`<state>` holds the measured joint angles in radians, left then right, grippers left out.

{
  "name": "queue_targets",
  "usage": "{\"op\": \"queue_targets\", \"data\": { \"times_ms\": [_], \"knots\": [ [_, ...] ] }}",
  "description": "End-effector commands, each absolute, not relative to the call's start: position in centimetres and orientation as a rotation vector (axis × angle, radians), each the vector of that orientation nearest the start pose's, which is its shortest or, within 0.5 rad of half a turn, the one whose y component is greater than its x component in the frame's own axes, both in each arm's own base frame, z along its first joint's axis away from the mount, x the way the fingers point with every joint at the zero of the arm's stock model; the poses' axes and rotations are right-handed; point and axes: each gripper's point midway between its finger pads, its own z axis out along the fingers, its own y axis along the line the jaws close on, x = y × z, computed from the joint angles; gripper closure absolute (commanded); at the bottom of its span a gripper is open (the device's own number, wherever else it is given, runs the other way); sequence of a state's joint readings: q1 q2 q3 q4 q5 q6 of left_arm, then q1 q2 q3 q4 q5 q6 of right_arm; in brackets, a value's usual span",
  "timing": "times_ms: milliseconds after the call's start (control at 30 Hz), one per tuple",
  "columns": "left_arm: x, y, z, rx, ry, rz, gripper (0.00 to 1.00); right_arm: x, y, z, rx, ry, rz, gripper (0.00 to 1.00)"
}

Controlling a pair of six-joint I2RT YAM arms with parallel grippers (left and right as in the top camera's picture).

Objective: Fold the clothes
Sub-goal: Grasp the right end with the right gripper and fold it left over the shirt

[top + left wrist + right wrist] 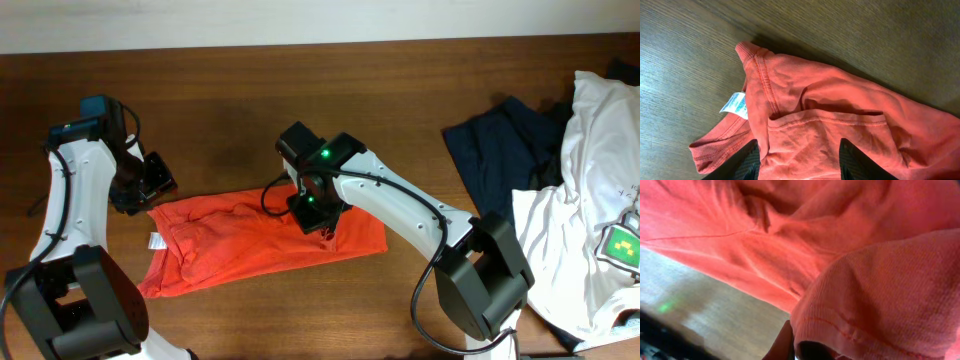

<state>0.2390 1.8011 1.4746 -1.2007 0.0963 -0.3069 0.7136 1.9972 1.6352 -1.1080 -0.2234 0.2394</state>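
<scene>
The orange-red T-shirt (250, 245) lies on the wooden table as a crumpled, folded strip; no white lettering shows. My left gripper (150, 190) is at the shirt's upper left corner. In the left wrist view its fingers (799, 150) are open and straddle the shirt (830, 125) near the collar and a white care label (735, 105). My right gripper (318, 218) is over the shirt's upper middle. In the right wrist view it (800, 347) is shut on a fold of the shirt (765, 245), whose hem drapes over the finger.
A dark navy garment (500, 150) lies at the right rear. A white shirt with a green patch (590, 200) lies along the right edge. Bare wooden table (250, 100) stretches behind the orange-red shirt.
</scene>
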Motion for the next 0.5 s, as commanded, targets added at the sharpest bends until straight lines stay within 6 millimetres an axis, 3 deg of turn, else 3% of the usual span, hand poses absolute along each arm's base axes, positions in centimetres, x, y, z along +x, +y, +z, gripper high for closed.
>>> {"op": "queue_targets", "data": {
  "times_ms": [0,133,167,200,233,333,400,467],
  "knots": [
    [33.8,6.9,10.9,-0.824,2.967,-0.140,0.49,26.9,30.1,8.2,-0.877,3.032,0.463,0.95],
    [33.8,6.9,10.9,-0.824,2.968,-0.140,0.49,26.9,30.0,8.2,-0.894,3.028,0.463,0.94],
    [33.8,6.9,10.9,-0.824,2.967,-0.140,0.49,26.9,30.0,8.2,-0.896,3.028,0.463,0.90],
    [33.8,6.9,10.9,-0.824,2.967,-0.140,0.49,27.0,30.1,8.2,-0.894,3.020,0.467,0.41],
    [33.8,6.9,10.9,-0.824,2.967,-0.140,0.49,27.2,30.3,8.2,-0.894,3.011,0.471,0.26],
    [33.8,6.9,10.9,-0.824,2.968,-0.140,0.49,28.6,30.1,9.0,-0.879,2.969,0.474,0.26],
    [33.8,6.9,10.9,-0.824,2.968,-0.140,0.49,29.9,28.3,9.2,-0.798,2.991,0.359,0.26],
    [33.8,6.9,10.9,-0.824,2.968,-0.140,0.49,30.2,26.7,8.8,-0.711,3.043,0.322,0.34]
  ]
}}
